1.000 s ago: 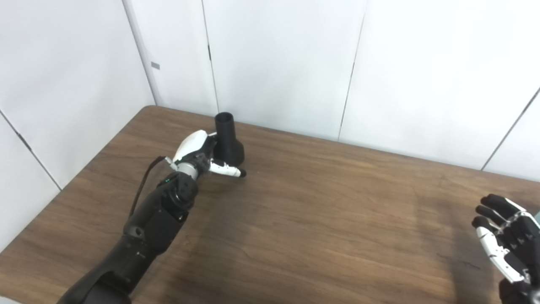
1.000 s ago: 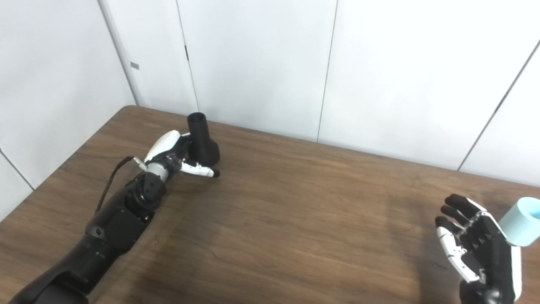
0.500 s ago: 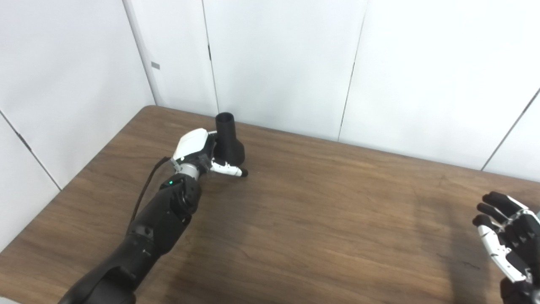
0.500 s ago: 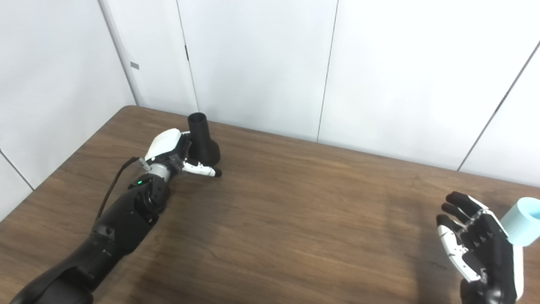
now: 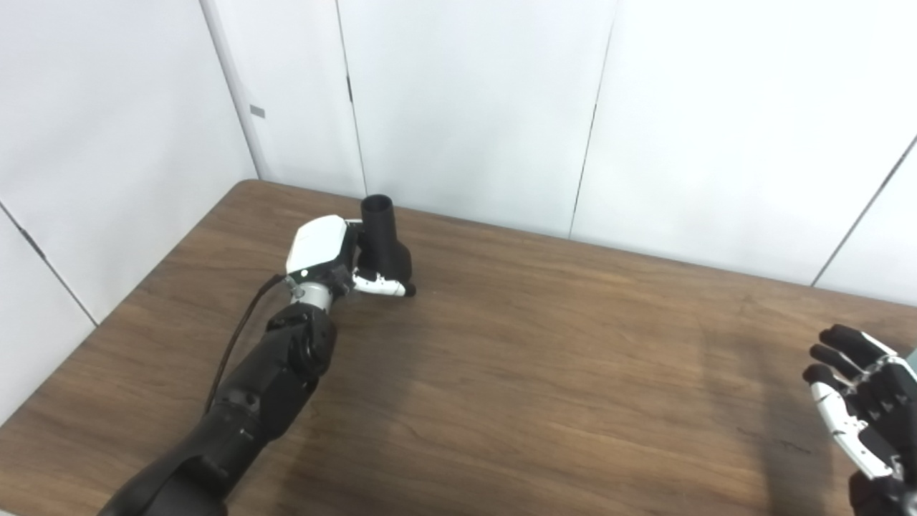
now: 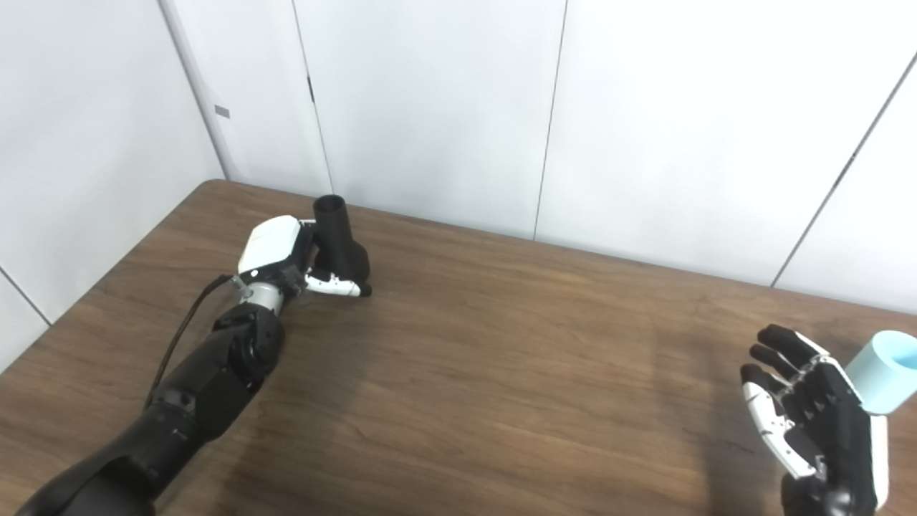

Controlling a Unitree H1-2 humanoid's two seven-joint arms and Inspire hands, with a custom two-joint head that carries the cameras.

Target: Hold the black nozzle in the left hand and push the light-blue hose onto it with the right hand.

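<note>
Right eye view: your left hand (image 6: 286,256) cups the nozzle (image 6: 339,240), upright on the table (image 6: 501,373), for lifting; your right hand (image 6: 809,423) is spread beside the hose (image 6: 880,373).

I see the black nozzle (image 5: 383,240) standing upright left of centre in my view, narrow open neck up, flared base down. The light-blue hose (image 6: 882,371) sits at the near right edge, a short pale tube, open end tilted up.
</note>
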